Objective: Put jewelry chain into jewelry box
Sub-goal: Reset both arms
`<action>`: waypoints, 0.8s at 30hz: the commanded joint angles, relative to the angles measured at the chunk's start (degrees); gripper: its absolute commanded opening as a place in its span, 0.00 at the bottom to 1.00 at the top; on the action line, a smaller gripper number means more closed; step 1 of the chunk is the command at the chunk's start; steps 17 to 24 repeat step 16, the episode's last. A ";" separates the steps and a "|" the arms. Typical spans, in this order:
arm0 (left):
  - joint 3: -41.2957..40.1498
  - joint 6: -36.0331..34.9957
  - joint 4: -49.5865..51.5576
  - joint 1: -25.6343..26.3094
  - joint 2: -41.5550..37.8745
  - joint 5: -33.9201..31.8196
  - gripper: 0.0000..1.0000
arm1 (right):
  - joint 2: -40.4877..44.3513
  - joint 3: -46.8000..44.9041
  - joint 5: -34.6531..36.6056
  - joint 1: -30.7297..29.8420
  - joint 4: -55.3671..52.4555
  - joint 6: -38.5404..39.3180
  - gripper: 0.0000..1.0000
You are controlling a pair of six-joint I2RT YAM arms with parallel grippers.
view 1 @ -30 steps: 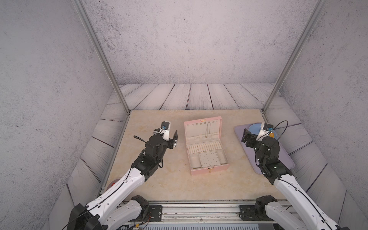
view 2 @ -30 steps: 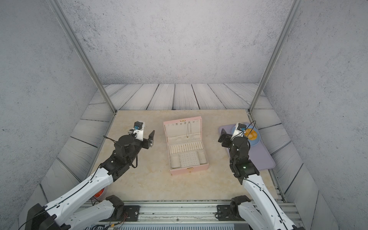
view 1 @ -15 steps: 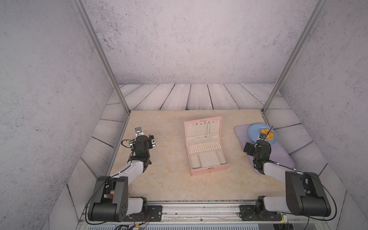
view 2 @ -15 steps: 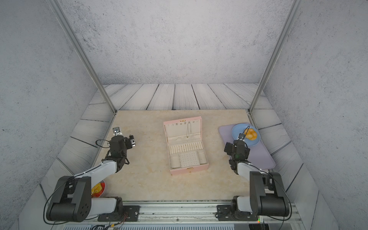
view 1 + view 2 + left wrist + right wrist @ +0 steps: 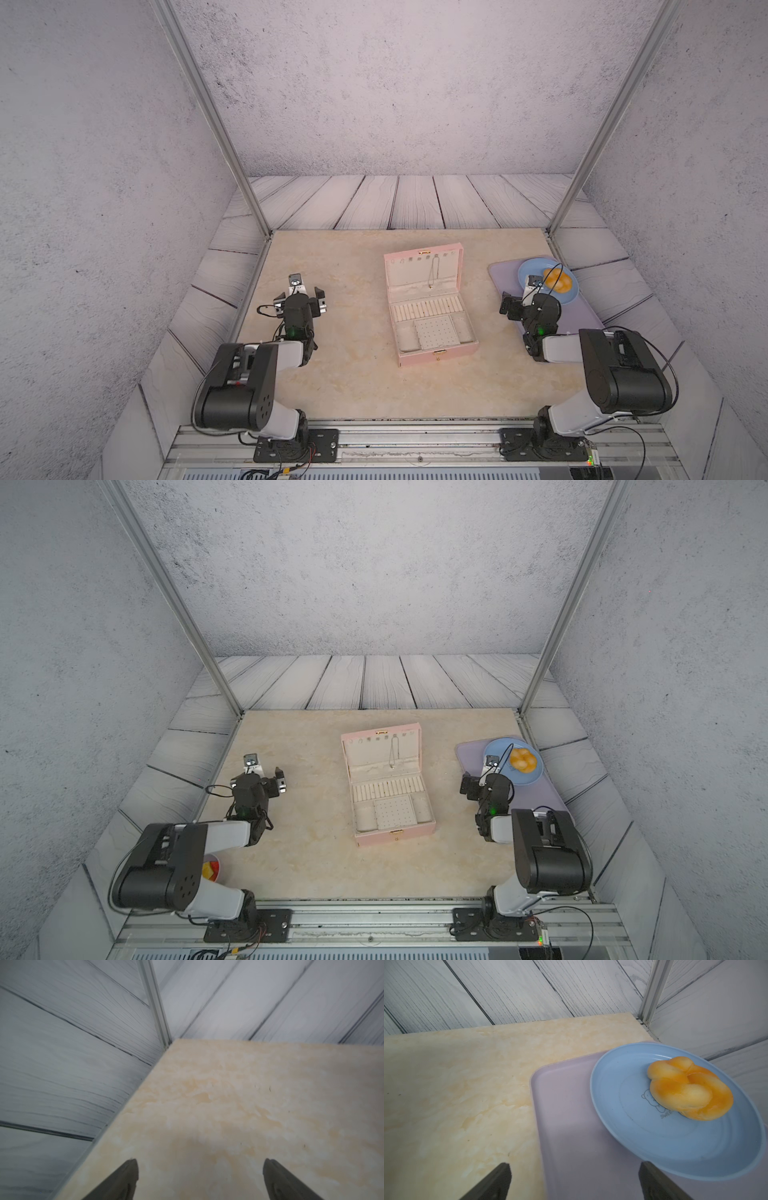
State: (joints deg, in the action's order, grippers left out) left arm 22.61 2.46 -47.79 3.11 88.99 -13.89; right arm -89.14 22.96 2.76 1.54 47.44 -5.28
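The pale pink jewelry box [image 5: 436, 356] [image 5: 395, 838] lies open in the middle of the table, its lid laid back. The thin jewelry chain [image 5: 435, 272] [image 5: 394, 752] hangs down the lid's cream lining, with a tiny pendant at its lower end. My left gripper [image 5: 299, 294] [image 5: 259, 777] [image 5: 200, 1162] sits low, well to the left of the box, open over bare table. My right gripper [image 5: 530, 301] [image 5: 488, 781] [image 5: 574, 1165] is to the right of the box, open and empty, over the mat's edge.
A lilac mat [image 5: 505, 274] [image 5: 571, 1115] lies at the right with a blue plate [image 5: 525, 270] [image 5: 623, 1088] carrying a yellow bun [image 5: 557, 279] [image 5: 685, 1088]. A small bowl of fruit [image 5: 212, 868] shows under the left arm. Metal posts stand at the back corners.
Both arms have folded back low toward the front rail. The left gripper has moved left, away from the box, and its jaws have widened. The right gripper has dropped toward the mat.
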 commanded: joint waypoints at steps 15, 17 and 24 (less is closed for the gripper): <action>4.28 -0.66 5.03 -2.69 -1.24 8.11 0.99 | -0.69 1.48 -6.37 -0.07 0.95 3.22 0.99; 4.21 -0.66 4.78 -2.68 -1.17 8.02 0.99 | -0.68 1.45 -6.40 -0.05 0.96 3.24 0.99; 4.21 -0.66 4.78 -2.68 -1.17 8.02 0.99 | -0.68 1.45 -6.40 -0.05 0.96 3.24 0.99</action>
